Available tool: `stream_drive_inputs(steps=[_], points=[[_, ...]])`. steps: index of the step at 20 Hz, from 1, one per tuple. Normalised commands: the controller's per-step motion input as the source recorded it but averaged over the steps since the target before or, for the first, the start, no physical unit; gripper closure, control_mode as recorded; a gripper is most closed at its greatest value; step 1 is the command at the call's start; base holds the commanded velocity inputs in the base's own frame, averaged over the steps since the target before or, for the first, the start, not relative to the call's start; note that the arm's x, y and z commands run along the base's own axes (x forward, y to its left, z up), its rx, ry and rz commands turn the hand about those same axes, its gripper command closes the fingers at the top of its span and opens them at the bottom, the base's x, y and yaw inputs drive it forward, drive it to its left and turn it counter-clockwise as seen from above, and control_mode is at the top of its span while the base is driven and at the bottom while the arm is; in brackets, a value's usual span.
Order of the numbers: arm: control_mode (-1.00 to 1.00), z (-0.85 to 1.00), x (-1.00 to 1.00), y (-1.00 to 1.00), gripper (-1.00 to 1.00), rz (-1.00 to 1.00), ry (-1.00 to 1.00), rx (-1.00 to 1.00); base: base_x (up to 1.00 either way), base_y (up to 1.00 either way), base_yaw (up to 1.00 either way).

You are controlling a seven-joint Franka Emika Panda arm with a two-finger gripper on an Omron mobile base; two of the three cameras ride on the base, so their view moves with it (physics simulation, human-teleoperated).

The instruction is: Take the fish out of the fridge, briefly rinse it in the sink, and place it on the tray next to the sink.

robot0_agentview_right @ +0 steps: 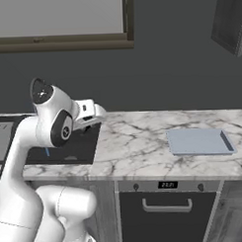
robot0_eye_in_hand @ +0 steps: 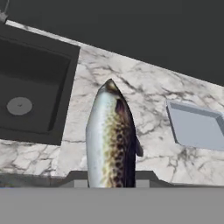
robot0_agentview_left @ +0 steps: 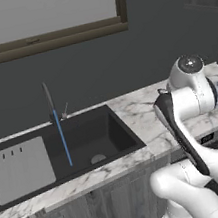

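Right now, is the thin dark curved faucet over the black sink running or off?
Running. A thin blue stream falls from the faucet into the deep black basin, landing left of the round drain.

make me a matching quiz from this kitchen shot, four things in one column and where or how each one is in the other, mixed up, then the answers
Things:
1. fish
2. tray
3. faucet
4. sink

Places or states:
A. lying bare on the marble counter, right of the basin
B. sending a thin blue stream of water down
C. clamped in the claw, above the counter between basin and tray
D. black basin set in the counter, round drain in its floor

Pairs: 1-C, 2-A, 3-B, 4-D
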Motion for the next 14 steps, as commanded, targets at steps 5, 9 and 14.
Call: stream_drive_inputs(steps=[5, 9, 14], points=[[-1.00, 0.14, 0.03, -1.00, 1.00, -0.20, 0.00, 0.21, 0.00, 0.00, 0.00], [-1.00, 0.18, 0.05, -1.00, 1.00, -0.18, 0.09, 0.29, 0.00, 0.00, 0.00], [-1.00, 0.22, 0.44, -1.00, 1.00, -0.21, 0.21, 0.25, 0.00, 0.00, 0.00]])
